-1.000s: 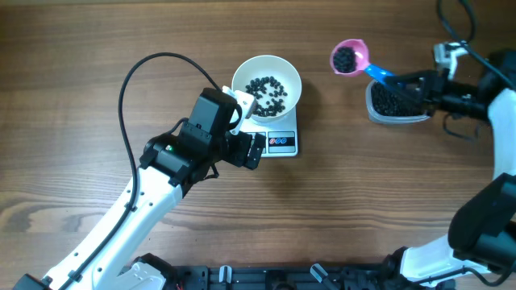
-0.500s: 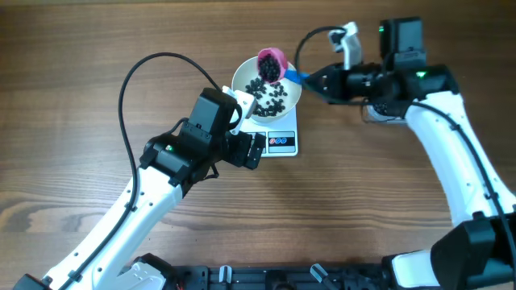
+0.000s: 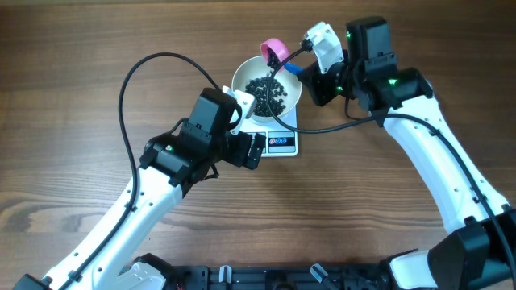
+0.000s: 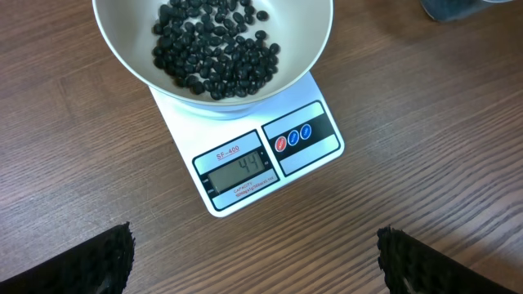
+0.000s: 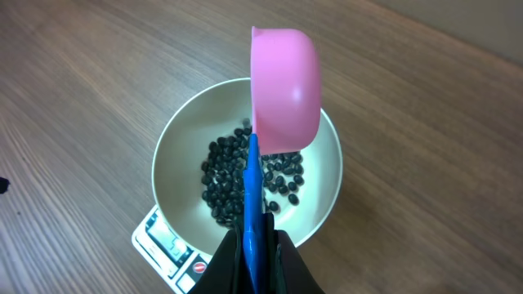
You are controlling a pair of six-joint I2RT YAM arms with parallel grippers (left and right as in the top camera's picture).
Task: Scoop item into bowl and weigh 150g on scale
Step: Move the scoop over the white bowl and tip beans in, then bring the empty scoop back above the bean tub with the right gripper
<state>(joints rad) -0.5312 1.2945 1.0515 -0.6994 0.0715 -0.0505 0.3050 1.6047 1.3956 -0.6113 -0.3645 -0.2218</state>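
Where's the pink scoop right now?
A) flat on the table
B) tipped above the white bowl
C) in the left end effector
B: the pink scoop is turned on its side above the bowl of black beans, its blue handle clamped in the right end effector.

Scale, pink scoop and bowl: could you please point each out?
scale (image 4: 242, 172), left wrist view, display.
pink scoop (image 5: 284, 90), right wrist view, cup's outside.
bowl (image 4: 306, 28), left wrist view, inner wall.

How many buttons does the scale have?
3. All sit at the front of the scale, right of the display: a red button, then two blue buttons beside it. The bowl covers the rear, so more could be hidden.
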